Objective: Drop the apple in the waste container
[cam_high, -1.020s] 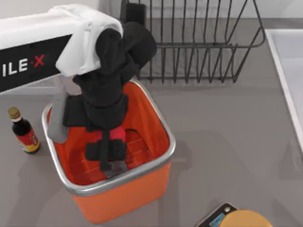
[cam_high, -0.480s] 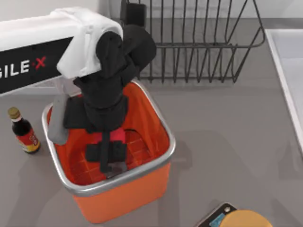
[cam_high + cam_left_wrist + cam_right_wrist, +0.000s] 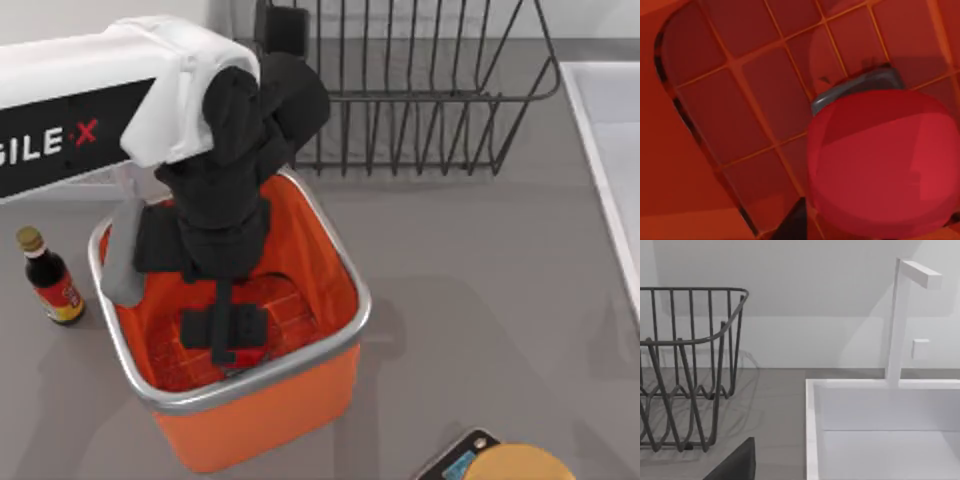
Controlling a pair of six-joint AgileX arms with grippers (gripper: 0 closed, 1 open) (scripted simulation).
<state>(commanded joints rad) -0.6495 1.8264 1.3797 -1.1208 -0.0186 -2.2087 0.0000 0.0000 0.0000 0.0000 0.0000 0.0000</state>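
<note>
Apple (image 3: pixel 250 353) dropped lower inside waste container (image 3: pixel 330 345), left claw (image 3: pixel 228 328) seemingly spread, round fruit.

A black wire rack (image 3: pixel 420 90) stands on the grey table (image 3: pixel 480 300), behind and to the right of the claw. A small dark sauce bottle (image 3: pixel 48 277) with a gold cap and red label stands upright to the claw's left. In front of it and well to the right, a round yellow-orange disc (image 3: pixel 525 462) rests on a dark scale (image 3: pixel 455 460). A white sink (image 3: pixel 880 430) with a white faucet (image 3: pixel 902 315) lies far right.
</note>
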